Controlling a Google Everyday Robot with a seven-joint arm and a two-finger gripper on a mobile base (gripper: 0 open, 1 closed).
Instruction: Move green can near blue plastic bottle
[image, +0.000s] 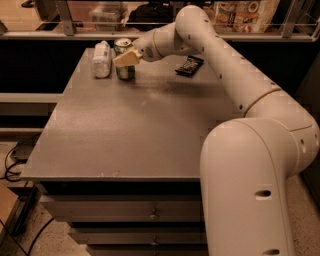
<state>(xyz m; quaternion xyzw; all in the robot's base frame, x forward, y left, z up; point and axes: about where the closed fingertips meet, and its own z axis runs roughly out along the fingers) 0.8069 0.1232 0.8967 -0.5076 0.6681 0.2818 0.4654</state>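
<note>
By the grey bench's (140, 130) far left edge, the gripper's (122, 56) fingers open in front of an upright green aluminium can (125, 73), just beside a small whitish plastic bottle (101, 61).

Part of green can (125, 73) behind hand (125, 58)

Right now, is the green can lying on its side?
No, the green can stands upright beside the blue plastic bottle, not gripped by the pincer.

You can read nothing: markings on the green can (125, 71) and blue plastic bottle (101, 60) are illegible; the tool (124, 57) opens by the can at eleven o'clock.
</note>
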